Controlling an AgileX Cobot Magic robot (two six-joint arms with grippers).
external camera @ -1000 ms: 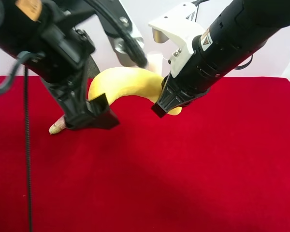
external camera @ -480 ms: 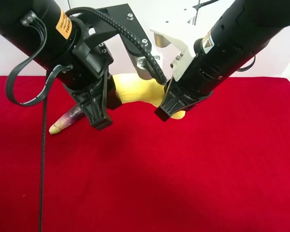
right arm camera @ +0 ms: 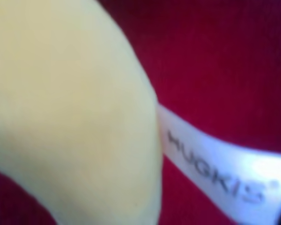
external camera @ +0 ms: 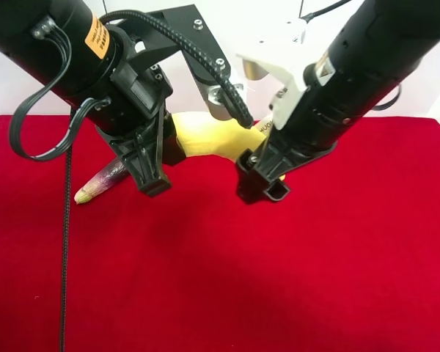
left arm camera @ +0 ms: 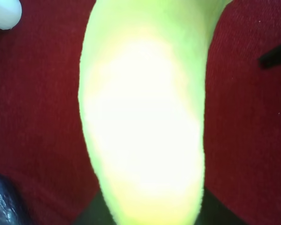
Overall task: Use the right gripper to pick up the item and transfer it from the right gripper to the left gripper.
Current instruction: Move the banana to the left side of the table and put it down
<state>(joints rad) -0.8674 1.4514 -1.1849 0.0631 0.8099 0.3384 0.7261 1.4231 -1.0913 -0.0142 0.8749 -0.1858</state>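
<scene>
The yellow plush banana (external camera: 205, 136) hangs above the red cloth between the two arms. It fills the left wrist view (left arm camera: 145, 117) and the right wrist view (right arm camera: 75, 117), where its white tag (right arm camera: 210, 173) shows. The left gripper (external camera: 158, 161), on the arm with the orange sticker, is shut on the banana's one end. The right gripper (external camera: 262, 180), on the arm with the white bracket, sits at the other end with its jaws spread apart. The banana's stem tip is hidden.
A purple eggplant (external camera: 103, 180) lies on the red cloth (external camera: 279, 279) under the left arm, and it also shows in the left wrist view (left arm camera: 2, 201). A white, round-ended thing lies nearby. A black braided cable (external camera: 191, 51) loops over the banana.
The left gripper swung in and shut on the banana. The right gripper then turned, dropped slightly, and spread its jaws.
</scene>
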